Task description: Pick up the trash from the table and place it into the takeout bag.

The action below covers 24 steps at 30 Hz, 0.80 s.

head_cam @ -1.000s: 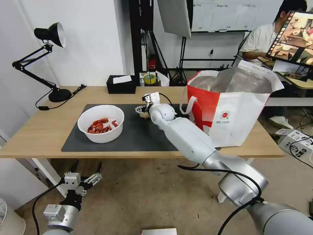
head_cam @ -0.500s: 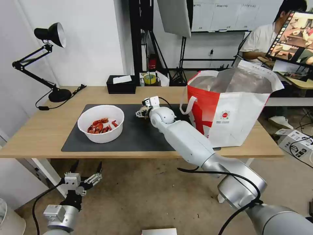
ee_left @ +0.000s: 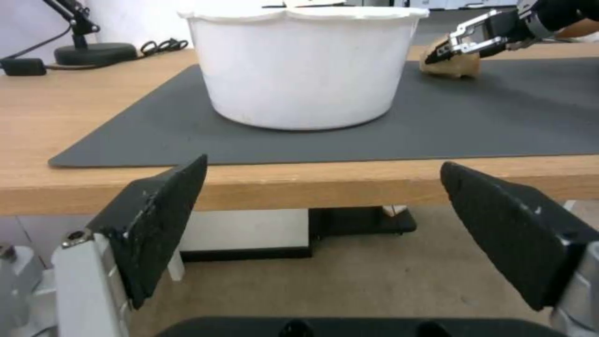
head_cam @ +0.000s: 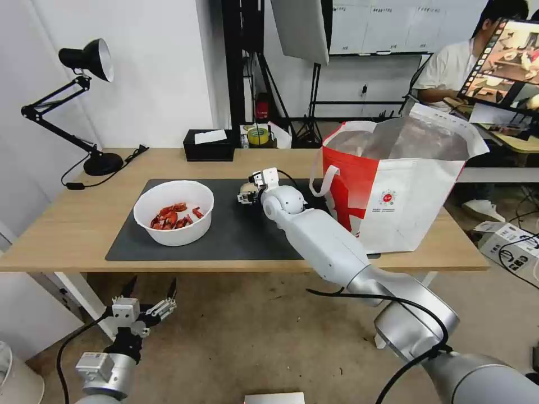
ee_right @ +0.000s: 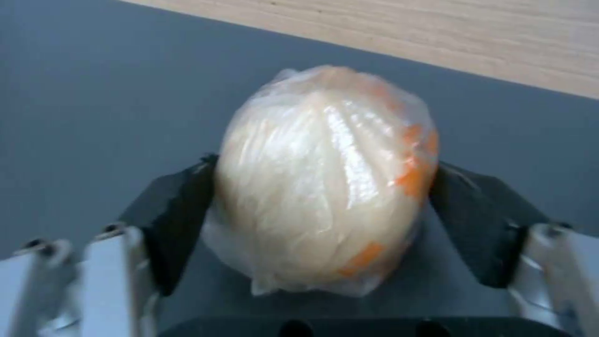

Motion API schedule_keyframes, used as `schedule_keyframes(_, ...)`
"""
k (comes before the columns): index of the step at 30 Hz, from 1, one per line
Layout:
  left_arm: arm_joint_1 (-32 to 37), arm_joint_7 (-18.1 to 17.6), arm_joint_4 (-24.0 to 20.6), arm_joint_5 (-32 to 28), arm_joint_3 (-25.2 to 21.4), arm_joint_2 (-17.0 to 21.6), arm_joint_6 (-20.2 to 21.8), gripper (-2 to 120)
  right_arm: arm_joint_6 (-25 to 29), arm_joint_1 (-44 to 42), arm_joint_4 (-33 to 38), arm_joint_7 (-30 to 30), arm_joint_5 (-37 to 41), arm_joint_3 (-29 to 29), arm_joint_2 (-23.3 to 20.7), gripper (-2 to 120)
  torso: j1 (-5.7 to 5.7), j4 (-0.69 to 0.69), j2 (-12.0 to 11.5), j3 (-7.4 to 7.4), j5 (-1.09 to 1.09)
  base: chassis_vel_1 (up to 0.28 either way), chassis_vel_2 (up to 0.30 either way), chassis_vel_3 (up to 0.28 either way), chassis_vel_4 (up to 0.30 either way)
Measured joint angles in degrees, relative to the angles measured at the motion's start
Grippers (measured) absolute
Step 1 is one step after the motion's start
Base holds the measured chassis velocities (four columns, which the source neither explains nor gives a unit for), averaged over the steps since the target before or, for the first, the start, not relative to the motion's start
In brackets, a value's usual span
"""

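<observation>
The beige ball, wrapped in crinkly film, sits on the mat between bowl and takeout bag. I'm closing my right gripper around its middle. It looks light, soft and slippery, so I'd squeeze gently; my left gripper hangs open below the table edge.

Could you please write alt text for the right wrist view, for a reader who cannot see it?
The right tool is closing on a beige ball wrapped in clear plastic with orange flecks, one black finger at each side. Beneath lies the dark grey mat, and a strip of the light wood table shows beyond it.
</observation>
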Motion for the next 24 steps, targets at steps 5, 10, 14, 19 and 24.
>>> schedule_keyframes(5,0.0,0.0,0.0,0.0,0.0,0.1,0.0,100,0.8,-0.1,-0.8,-1.0,-0.2,0.2,0.0,62,0.0,0.0,0.0,0.0,0.0,0.0,0.0,0.0,0.0)
schedule_keyframes(10,0.0,0.0,0.0,0.0,0.1,0.1,0.0,100,1.2,-0.2,-1.0,-1.3,-0.4,0.3,0.0,49,0.0,0.0,0.0,0.0,0.0,0.0,0.0,0.0,0.0)
schedule_keyframes(14,-0.1,0.0,0.0,0.0,0.2,0.1,0.0,100,1.5,-0.3,-0.8,-1.5,-0.9,0.3,0.0,34,0.0,0.0,0.0,0.0,0.0,0.0,0.0,0.0,0.0)
schedule_keyframes(19,-0.1,0.0,0.1,0.0,0.2,0.1,0.0,100,3.7,-1.7,2.6,-1.3,-2.8,0.0,-1.5,13,0.0,0.0,0.0,0.0,0.0,0.0,0.0,0.0,0.0)
schedule_keyframes(24,-0.1,0.0,0.0,0.0,0.2,0.0,0.0,100,6.6,-5.3,11.8,1.6,-5.2,-0.8,-5.6,6,0.0,0.0,0.0,0.0,0.0,0.0,0.0,0.0,0.0)
